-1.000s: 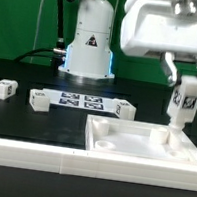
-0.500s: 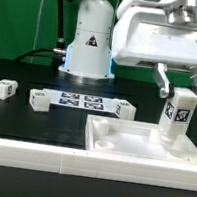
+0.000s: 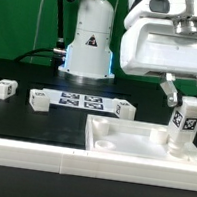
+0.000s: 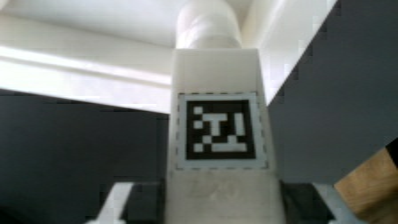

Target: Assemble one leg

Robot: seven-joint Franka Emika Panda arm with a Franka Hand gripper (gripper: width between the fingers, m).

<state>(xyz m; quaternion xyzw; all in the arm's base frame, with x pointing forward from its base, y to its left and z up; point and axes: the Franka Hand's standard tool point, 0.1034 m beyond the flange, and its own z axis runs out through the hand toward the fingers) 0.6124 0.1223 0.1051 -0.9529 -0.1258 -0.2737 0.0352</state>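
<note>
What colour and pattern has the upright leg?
White leg, black-and-white square tag; best in wrist view.

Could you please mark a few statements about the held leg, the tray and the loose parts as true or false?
1. The gripper holds the leg upright. True.
2. The leg is at the tray's corner on the exterior view's left. False: it is at the right corner.
3. Other legs lie on the table. True.
4. The marker board lies inside the tray. False: it lies on the table, outside it.
</note>
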